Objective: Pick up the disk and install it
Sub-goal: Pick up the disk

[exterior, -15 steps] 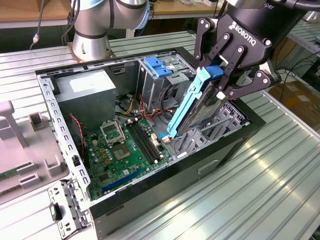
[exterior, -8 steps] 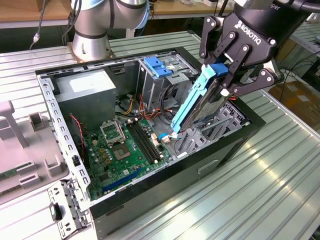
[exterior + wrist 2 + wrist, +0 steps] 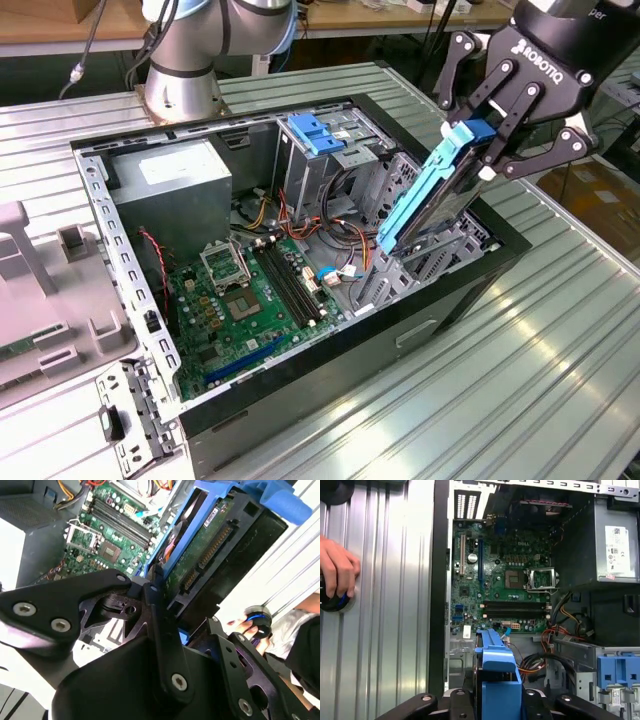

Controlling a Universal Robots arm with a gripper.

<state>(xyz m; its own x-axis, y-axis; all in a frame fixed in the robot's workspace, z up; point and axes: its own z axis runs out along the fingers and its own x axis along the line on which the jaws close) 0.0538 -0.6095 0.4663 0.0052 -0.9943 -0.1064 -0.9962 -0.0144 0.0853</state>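
The jaws of our gripper (image 3: 487,150) pinch the disk (image 3: 428,195) by its upper end. It hangs tilted over the computer case (image 3: 320,380) at the exterior view's right, just above the drive bay (image 3: 405,272). Installing is in hand; seating it, we judge, calls for squaring its rails with that bay.

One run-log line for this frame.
end effector: shut on disk | disk: tilted over open computer case, not seated | person's hand: beside case, on dark round object
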